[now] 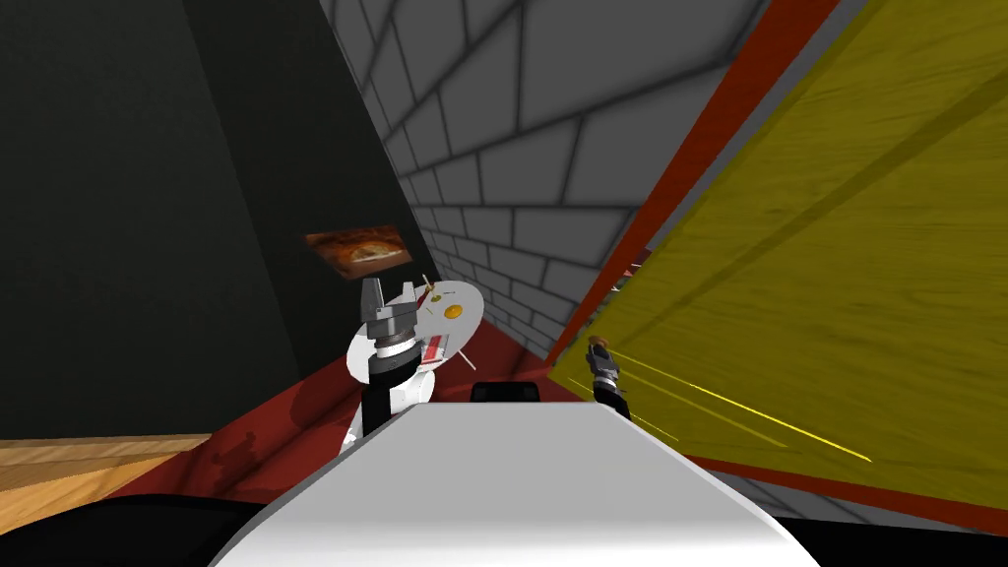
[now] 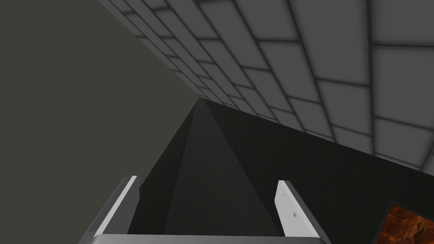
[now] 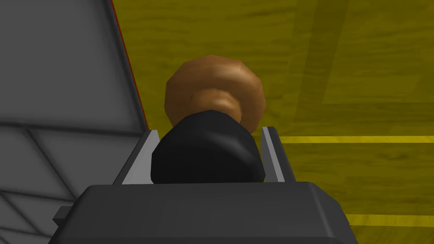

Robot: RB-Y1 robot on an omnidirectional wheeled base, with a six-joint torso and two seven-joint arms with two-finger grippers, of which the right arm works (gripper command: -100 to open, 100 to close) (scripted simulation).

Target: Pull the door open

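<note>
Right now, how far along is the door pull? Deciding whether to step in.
Done: right gripper is shut on the door knob. In hand: pulling the yellow door; how far open it stands I cannot tell. Remaining: swinging it wide. The left gripper is open.

no readable text, labels or signs anywhere

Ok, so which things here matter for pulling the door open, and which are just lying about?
For the job: yellow door, door knob, right gripper shut on the knob.
Just around: round white table, wall picture, left gripper, open.
</note>
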